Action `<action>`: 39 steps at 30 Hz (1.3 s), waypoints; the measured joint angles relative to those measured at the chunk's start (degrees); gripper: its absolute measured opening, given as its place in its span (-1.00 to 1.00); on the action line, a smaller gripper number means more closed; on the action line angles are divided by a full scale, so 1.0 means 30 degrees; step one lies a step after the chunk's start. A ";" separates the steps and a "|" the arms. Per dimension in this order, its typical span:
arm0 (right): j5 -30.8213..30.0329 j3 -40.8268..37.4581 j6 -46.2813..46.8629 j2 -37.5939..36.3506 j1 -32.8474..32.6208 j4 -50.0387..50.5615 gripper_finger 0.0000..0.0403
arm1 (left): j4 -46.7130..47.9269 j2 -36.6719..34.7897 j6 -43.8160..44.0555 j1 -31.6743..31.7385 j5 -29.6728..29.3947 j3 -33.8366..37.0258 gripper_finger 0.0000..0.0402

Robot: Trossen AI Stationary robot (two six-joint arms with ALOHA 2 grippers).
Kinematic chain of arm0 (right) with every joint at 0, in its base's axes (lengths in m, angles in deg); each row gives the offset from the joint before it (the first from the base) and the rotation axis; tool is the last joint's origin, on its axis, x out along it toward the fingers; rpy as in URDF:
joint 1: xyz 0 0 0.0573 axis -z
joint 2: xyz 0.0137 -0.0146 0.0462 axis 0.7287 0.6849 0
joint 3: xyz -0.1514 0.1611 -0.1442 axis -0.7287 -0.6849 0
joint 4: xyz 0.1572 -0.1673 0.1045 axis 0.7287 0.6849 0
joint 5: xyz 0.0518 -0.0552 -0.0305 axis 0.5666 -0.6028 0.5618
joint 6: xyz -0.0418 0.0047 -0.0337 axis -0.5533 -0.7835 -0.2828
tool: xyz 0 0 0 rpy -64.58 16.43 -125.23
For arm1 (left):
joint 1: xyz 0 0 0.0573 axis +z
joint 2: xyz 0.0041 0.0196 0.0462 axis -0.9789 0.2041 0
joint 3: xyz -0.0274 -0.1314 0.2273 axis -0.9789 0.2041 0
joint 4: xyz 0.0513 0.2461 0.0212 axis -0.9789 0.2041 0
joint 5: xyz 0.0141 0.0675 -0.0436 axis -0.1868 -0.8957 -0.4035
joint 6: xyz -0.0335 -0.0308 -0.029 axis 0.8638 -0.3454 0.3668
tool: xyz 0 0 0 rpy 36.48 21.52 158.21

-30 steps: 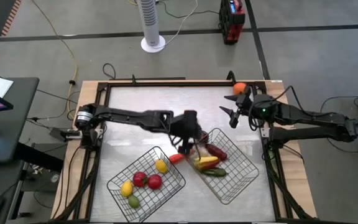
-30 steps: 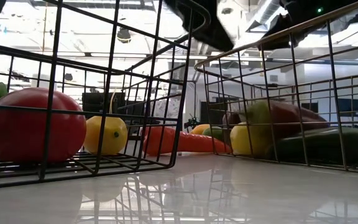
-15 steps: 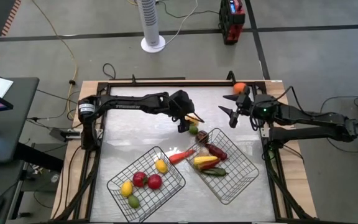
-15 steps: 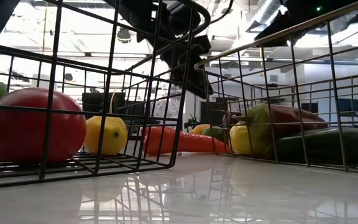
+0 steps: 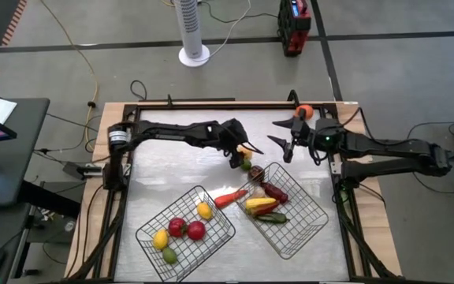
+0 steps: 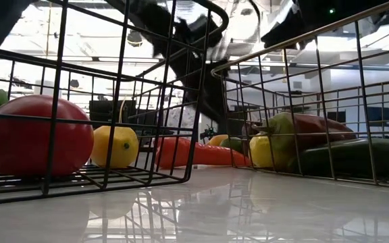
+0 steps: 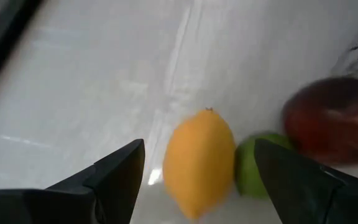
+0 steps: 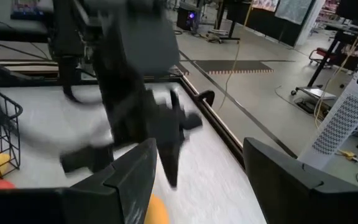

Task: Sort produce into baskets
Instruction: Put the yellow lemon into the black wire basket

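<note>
Produce is split between two wire baskets and the bare table. Left gripper [image 5: 243, 155] is reached across the table's far half with fingers [image 7: 114, 180] spread apart and nothing held; a yellow-orange lemon-shaped piece [image 7: 199, 160] lies on the table between the fingertips, untouched. A green round piece [image 7: 253, 165] sits just beside it, against the far side of one finger, and a dark red piece [image 7: 334, 118] lies just beyond that.

Right gripper [image 5: 284, 142] is held above the table's far right part, fingers [image 8: 123, 180] apart, empty; the left arm is seen ahead of them. An orange round piece [image 5: 304, 111] rests at the table's far right corner, behind that gripper.

Left basket [image 5: 152, 229] is counted with five pieces: two yellow, two red, one green. Right basket [image 5: 310, 225] holds a dark red piece, a yellow long piece [image 5: 261, 205] and a dark green long piece [image 5: 270, 218]; an exact count cannot be told. One carrot [image 5: 227, 198] lies on the table between the baskets.
</note>
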 joint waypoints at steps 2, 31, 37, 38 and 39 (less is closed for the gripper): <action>0.0000 0.0134 -0.0005 0.0009 -0.0002 0.0103 0.33 | -0.0245 0.0764 -0.0162 0.0004 -0.0056 -0.0132 0.45; -0.0036 0.0169 0.0469 -0.0508 -0.0182 0.1836 0.33 | -0.1634 0.3041 -0.2507 0.0561 0.1157 -0.0173 0.25; -0.0036 0.0169 0.0498 -0.0512 -0.0182 0.1836 0.33 | -0.1332 0.2600 -0.3219 0.0605 0.0471 -0.0159 0.14; -0.0036 0.0169 0.0498 -0.0510 -0.0182 0.1845 0.33 | -0.1286 0.2321 -0.3417 0.0623 0.0208 -0.0159 0.14; -0.0036 0.0169 0.0498 -0.0508 -0.0183 0.1884 0.33 | -0.1128 0.1981 -0.3624 0.0645 -0.0026 -0.0159 0.14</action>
